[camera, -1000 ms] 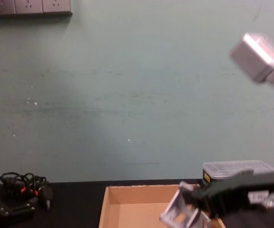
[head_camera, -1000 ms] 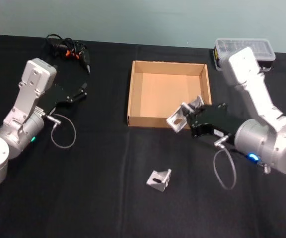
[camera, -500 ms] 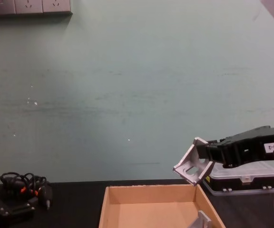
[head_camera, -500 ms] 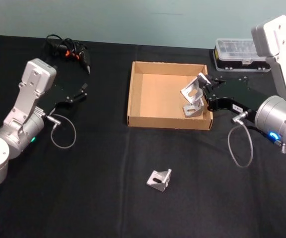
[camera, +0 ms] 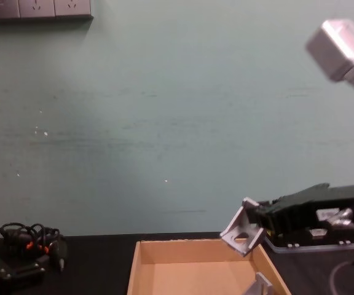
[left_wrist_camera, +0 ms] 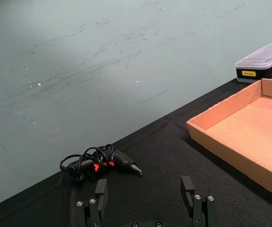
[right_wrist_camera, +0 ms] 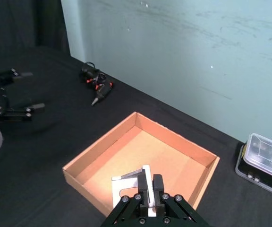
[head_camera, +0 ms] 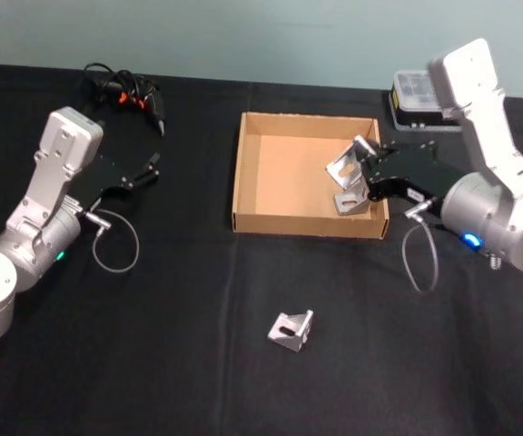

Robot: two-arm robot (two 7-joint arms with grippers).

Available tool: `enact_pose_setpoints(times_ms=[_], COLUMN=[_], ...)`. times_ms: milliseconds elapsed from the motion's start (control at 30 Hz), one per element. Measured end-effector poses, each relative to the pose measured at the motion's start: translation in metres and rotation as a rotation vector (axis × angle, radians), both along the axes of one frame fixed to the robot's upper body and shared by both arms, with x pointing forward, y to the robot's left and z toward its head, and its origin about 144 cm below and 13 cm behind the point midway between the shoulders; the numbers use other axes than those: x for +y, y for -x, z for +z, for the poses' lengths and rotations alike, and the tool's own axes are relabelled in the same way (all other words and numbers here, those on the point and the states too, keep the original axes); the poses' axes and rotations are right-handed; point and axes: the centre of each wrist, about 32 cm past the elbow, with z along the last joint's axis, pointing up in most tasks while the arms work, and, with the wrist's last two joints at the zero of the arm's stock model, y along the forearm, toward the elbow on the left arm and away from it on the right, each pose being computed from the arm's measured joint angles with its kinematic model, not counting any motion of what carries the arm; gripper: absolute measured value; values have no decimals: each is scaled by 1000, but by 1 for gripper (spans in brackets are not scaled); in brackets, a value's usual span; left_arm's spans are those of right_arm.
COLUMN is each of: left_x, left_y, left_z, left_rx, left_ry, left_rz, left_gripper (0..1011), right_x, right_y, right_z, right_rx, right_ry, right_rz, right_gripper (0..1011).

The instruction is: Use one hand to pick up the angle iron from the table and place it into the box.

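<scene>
Gripping angle iron (head_camera: pixel 344 167), right hand (head_camera: pixel 367 165) over box (head_camera: pixel 284 221); left hand (head_camera: pixel 151 169) parked.

- Head view looks steeply down on the whole table (head_camera: pixel 152 363) and box (head_camera: pixel 240 173).
- Chest view sits low, facing the wall (camera: pixel 165 123) across the box's rim.
- Left wrist view skims low toward cables (left_wrist_camera: pixel 98 163) and box.
- Right wrist view looks down into the box, which all four share.
</scene>
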Motion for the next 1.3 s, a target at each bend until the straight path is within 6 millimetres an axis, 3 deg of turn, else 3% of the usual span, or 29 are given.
enact_pose_setpoints(times_ms=[233, 633, 1300], left_x=[0, 0, 0], left_y=[0, 0, 0], left_z=[0, 0, 0], left_rx=[0, 0, 0], left_ry=[0, 0, 0], left_rz=[0, 0, 0], left_gripper=[1011, 1011, 1011], right_x=[14, 47, 60], right_y=[-27, -67, -76], right_z=[-18, -29, -50], right_rx=[19, 64, 162], right_ry=[22, 60, 80], right_rz=[-4, 5, -41], right_gripper=[80, 80, 80])
